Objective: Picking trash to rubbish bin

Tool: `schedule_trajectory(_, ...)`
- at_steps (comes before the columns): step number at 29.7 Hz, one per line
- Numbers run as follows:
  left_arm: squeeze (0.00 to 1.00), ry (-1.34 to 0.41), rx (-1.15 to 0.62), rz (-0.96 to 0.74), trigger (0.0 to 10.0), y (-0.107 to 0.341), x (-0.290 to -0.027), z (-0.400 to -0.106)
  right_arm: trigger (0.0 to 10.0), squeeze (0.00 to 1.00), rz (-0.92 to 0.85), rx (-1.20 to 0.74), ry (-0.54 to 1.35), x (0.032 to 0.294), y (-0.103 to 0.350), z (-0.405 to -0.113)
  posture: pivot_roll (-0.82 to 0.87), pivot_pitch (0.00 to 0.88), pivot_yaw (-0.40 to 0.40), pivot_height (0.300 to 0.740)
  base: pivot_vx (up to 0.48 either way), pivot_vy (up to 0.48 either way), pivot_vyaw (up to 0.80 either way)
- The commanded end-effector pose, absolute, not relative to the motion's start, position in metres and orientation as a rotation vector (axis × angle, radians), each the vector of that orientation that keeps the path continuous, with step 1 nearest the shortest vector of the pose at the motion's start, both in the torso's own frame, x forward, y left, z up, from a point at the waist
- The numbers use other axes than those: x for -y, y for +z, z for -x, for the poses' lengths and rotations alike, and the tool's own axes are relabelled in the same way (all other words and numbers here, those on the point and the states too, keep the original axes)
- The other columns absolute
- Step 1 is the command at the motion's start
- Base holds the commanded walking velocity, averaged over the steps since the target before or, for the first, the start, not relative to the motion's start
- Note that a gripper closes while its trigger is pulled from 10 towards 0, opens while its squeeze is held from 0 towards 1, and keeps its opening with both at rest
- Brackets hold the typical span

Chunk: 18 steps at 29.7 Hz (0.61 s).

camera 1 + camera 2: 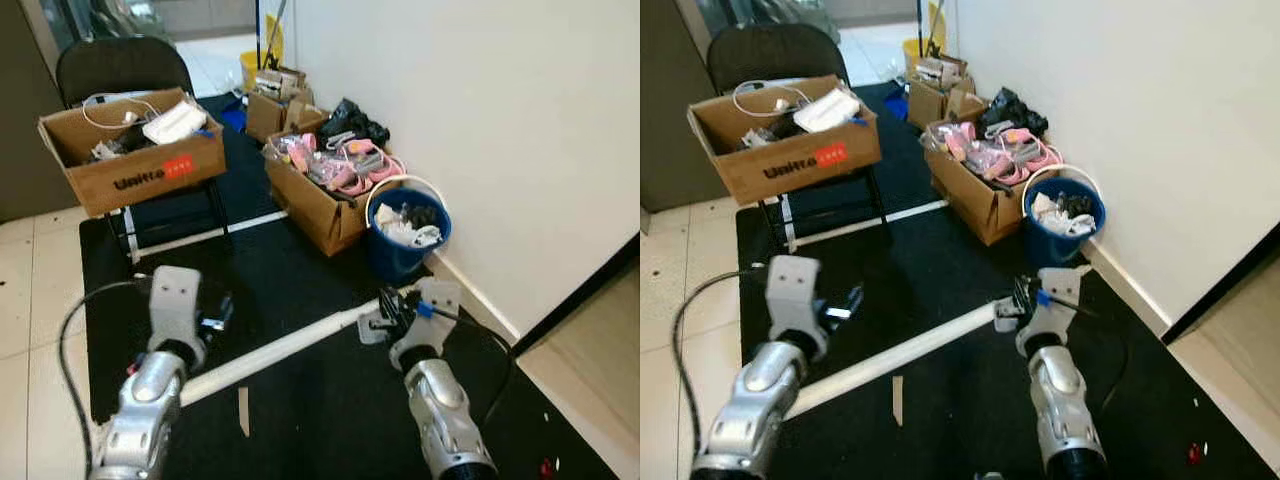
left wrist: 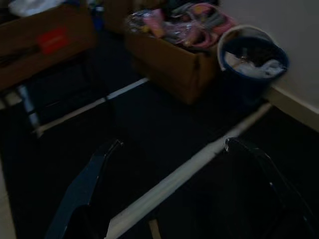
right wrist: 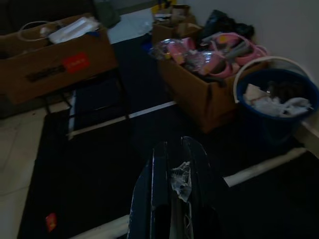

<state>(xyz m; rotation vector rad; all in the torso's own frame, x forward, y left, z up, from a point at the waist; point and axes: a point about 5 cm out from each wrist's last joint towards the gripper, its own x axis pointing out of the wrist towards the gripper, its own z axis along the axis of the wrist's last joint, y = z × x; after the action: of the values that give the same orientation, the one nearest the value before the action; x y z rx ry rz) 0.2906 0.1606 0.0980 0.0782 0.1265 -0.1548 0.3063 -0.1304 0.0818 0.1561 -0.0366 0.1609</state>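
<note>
Nearest the camera, the two silver arms are reaching forward over the black floor mat [image 1: 300, 400]. The left gripper [image 2: 169, 149], at about eight o'clock in the head view, is holding its two black fingers spread wide apart, with nothing between them. The right gripper [image 3: 174, 174], at about five o'clock, is pressing its fingers together on a small crumpled whitish scrap of trash [image 3: 180, 180], which is showing between the finger edges in the right wrist view.

Beneath both arms, a long white strip [image 1: 280, 350] is lying across the mat, running from seven o'clock up toward three o'clock. A short pale sliver [image 1: 243, 410] is lying on the mat near six o'clock.

Farther out, at about two o'clock, the round blue rubbish bin with a white rim [image 1: 395, 255] is standing against the white wall [image 1: 480, 120], already holding crumpled white and dark litter. Touching it at one o'clock, an open brown cardboard box of pink items [image 1: 320, 205] is sitting on the mat.

At ten o'clock, a second brown cardboard box with a red label [image 1: 130, 150], holding cables and papers, is resting on a black chair [image 1: 120, 65]. Smaller cardboard boxes [image 1: 275, 105] and a yellow bucket [image 1: 252, 65] are standing farthest away, at twelve o'clock.
</note>
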Motion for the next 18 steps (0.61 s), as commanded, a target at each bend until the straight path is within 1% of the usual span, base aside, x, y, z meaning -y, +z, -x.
schedule_trajectory(1, 0.00, -0.200, -0.152, -0.082, 10.0, 0.090, -0.147, -0.291, 10.0, 0.00, -0.135, 0.008, 0.207, 0.121, 0.072, -0.303, 0.02, 0.116, -0.008, 0.740, 0.000, 0.000, 0.00)
schedule_trajectory(7, 0.00, -0.197, -0.138, -0.084, 10.0, 0.090, -0.148, -0.292, 10.0, 0.00, -0.142, 0.004, 0.225, 0.116, 0.071, -0.301, 0.03, 0.122, -0.011, 0.740, 0.000, 0.000, 0.00)
schedule_trajectory(14, 0.00, -0.214, -0.103, -0.085, 10.0, 0.092, -0.139, -0.298, 10.0, 0.00, -0.155, 0.015, 0.271, 0.102, 0.073, -0.303, 0.03, 0.119, -0.009, 0.740, 0.000, 0.000, 0.00)
schedule_trajectory(16, 0.00, -0.200, -0.101, -0.089, 10.0, 0.092, -0.144, -0.297, 10.0, 0.00, -0.150, 0.019, 0.272, 0.103, 0.073, -0.303, 0.03, 0.120, -0.007, 0.740, 0.000, 0.000, 0.00)
schedule_trajectory(18, 0.00, -0.157, -0.105, -0.107, 10.0, 0.093, -0.162, -0.292, 10.0, 0.00, -0.148, 0.022, 0.246, 0.112, 0.073, -0.303, 0.03, 0.119, -0.003, 0.740, 0.000, 0.000, 0.00)
